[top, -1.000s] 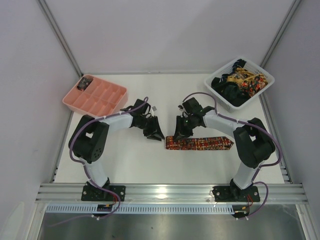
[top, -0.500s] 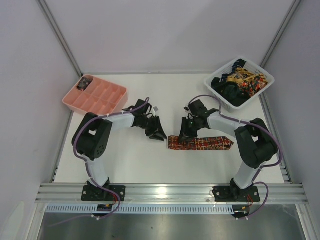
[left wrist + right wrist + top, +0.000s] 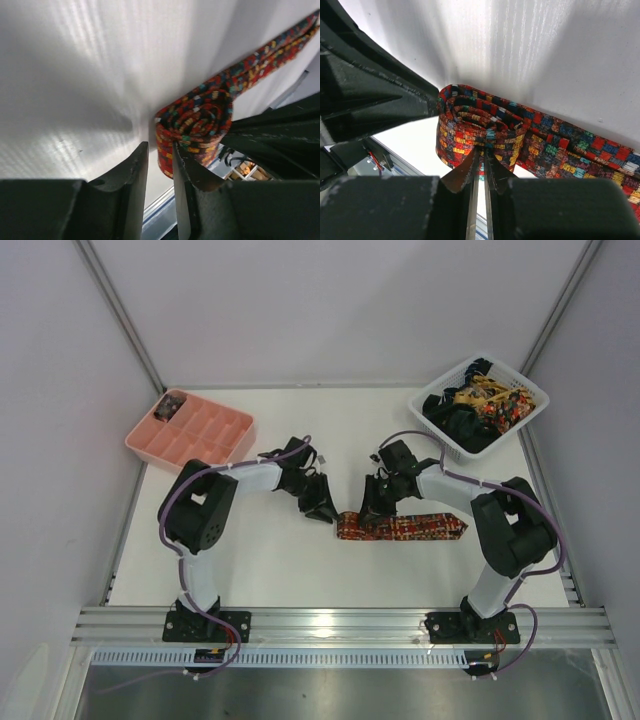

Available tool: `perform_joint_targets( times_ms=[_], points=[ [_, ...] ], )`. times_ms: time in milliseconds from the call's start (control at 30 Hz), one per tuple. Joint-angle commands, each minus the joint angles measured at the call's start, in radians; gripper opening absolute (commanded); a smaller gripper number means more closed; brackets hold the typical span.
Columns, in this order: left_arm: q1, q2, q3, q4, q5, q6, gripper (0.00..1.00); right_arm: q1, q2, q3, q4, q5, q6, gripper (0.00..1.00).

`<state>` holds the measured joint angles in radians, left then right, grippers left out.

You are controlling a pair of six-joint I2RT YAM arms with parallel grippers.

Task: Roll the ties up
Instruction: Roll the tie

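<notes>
A red, orange and black patterned tie (image 3: 420, 527) lies flat on the white table, its left end wound into a roll (image 3: 350, 527). My right gripper (image 3: 370, 515) stands over the roll. In the right wrist view its jaws are pinched nearly together on the roll's fabric layers (image 3: 470, 122), right gripper (image 3: 483, 151) shut on them. My left gripper (image 3: 325, 510) sits just left of the roll. In the left wrist view the left gripper (image 3: 159, 149) is open, and the roll (image 3: 197, 120) rests with its outer edge at the fingertips.
A white lattice basket (image 3: 538, 396) at the back right holds several more ties (image 3: 478, 405). A pink compartment tray (image 3: 190, 440) stands at the back left with a small dark thing (image 3: 170, 405) in one corner cell. Both arms meet mid-table.
The left gripper has moved right, up to the roll. The right gripper and the roll have shifted slightly right, and the tie's flat part is a little shorter.
</notes>
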<state>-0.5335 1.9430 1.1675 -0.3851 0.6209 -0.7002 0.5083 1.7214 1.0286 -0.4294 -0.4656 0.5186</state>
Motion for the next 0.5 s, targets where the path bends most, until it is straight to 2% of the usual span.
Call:
perform_joint_targets(
  times_ms=[0, 167, 300, 367, 433, 467],
  points=[
    [-0.006, -0.022, 0.023, -0.061, -0.102, -0.019, 0.31, 0.001, -0.016, 0.005, 0.011, -0.011, -0.023, 0.14],
    [-0.006, -0.117, -0.026, -0.060, -0.208, -0.035, 0.31, 0.012, -0.019, 0.063, -0.034, -0.016, -0.032, 0.19],
    [-0.003, -0.144, -0.028, -0.081, -0.244, -0.027, 0.32, 0.010, -0.034, 0.125, -0.101, -0.016, -0.037, 0.36],
    [0.001, -0.148, -0.020, -0.097, -0.240, -0.016, 0.33, 0.003, -0.051, 0.154, -0.152, -0.004, -0.054, 0.42],
    [0.004, -0.157, -0.025, -0.062, -0.175, 0.021, 0.36, -0.011, -0.063, 0.156, -0.175, -0.014, -0.075, 0.51],
    [0.004, -0.162, -0.023, -0.055, -0.155, 0.031, 0.42, -0.031, -0.074, 0.154, -0.186, -0.025, -0.078, 0.54]
  ],
)
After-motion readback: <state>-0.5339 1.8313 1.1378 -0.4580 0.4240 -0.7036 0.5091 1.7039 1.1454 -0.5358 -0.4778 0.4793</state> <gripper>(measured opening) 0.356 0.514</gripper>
